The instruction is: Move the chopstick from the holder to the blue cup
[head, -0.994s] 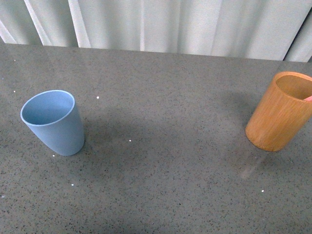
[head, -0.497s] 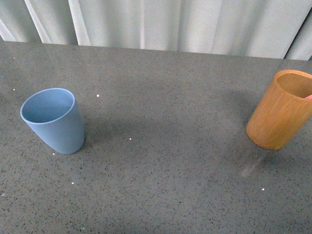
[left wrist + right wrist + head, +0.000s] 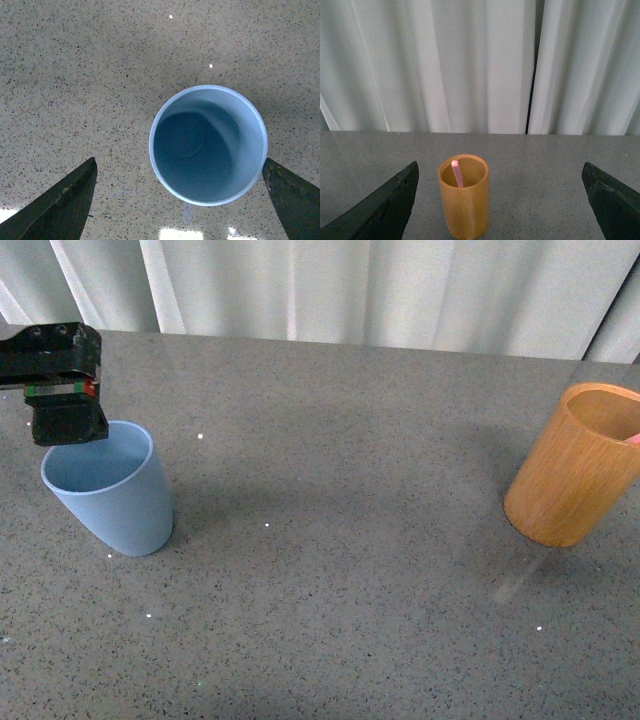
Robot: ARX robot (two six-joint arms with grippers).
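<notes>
My left gripper [image 3: 179, 165] is spread wide, cup [image 3: 208, 145] right below it; right gripper [image 3: 500, 166] spread too, holder [image 3: 464, 210] with chopstick [image 3: 456, 173] straight ahead.

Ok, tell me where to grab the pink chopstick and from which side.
Grip the chopstick at its top end, coming down from above: it leans inside the wooden holder, tip near rim level, so the walls likely block any side approach.

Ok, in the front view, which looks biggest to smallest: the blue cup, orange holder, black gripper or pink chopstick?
1. Orange holder, barely bigger than the cup.
2. Blue cup.
3. Left gripper, partly out of frame.
4. Chopstick, only its tip shows.
</notes>
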